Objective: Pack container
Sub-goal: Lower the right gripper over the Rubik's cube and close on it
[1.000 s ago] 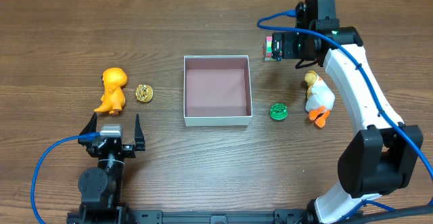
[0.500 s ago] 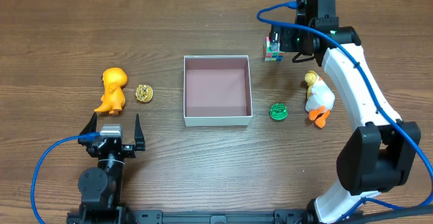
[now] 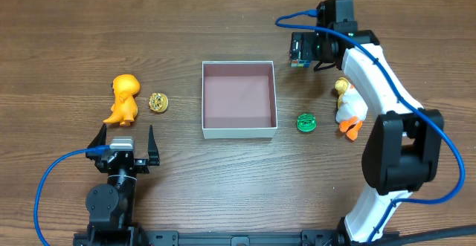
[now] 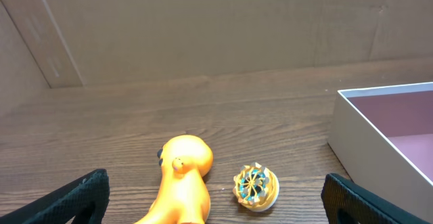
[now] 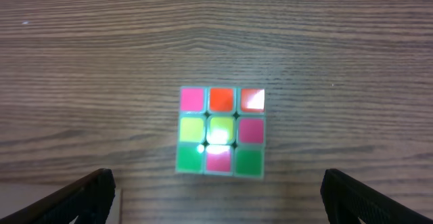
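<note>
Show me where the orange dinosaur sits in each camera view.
Overhead: dinosaur at the left, mid-height.
Left wrist: dinosaur at bottom centre, cut by the lower edge.
Right wrist: not in it.
Shared landmark: the gold ball, just right of it in both.

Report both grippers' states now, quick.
Left gripper: open, empty.
Right gripper: open, empty, above the puzzle cube.

Right arm (image 3: pixel 383 79): white curved shells, black joint housings, small green light near the wrist.
Left arm (image 3: pixel 110 198): black, round joint housing.
Cables (image 3: pixel 58 166): blue, one per arm.
Left end effector (image 3: pixel 125 138): black, two wedge-shaped, rough-faced fingers (image 4: pixel 81 195).
</note>
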{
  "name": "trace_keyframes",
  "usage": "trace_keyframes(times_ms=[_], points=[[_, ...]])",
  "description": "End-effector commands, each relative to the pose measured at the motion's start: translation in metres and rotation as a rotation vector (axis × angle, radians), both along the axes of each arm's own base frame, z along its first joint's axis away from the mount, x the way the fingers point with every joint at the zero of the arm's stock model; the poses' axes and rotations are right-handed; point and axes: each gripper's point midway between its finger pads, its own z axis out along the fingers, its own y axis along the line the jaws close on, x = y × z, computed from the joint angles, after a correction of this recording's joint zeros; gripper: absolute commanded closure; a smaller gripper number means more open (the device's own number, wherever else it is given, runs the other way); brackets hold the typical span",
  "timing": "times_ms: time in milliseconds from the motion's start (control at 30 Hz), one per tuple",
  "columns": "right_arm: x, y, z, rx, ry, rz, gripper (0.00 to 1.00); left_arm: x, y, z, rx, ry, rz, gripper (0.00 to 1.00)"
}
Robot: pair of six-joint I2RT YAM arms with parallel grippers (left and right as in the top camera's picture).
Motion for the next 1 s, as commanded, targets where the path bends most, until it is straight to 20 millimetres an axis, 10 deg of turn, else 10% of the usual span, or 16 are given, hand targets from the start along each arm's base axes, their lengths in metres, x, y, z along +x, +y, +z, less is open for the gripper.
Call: trace_keyframes(times_ms=[0,967], points=[[0.009,0.0,0.003,-0.011,-0.03,-0.015,0.0,0.0,-0.001,0.0,-0.01,-0.002,-0.008,0.0],[0.027,-0.004,-0.031,-0.099,-0.048,-0.07,0.0,0.0,-0.001,0.0,-0.01,-0.002,-0.008,0.0]])
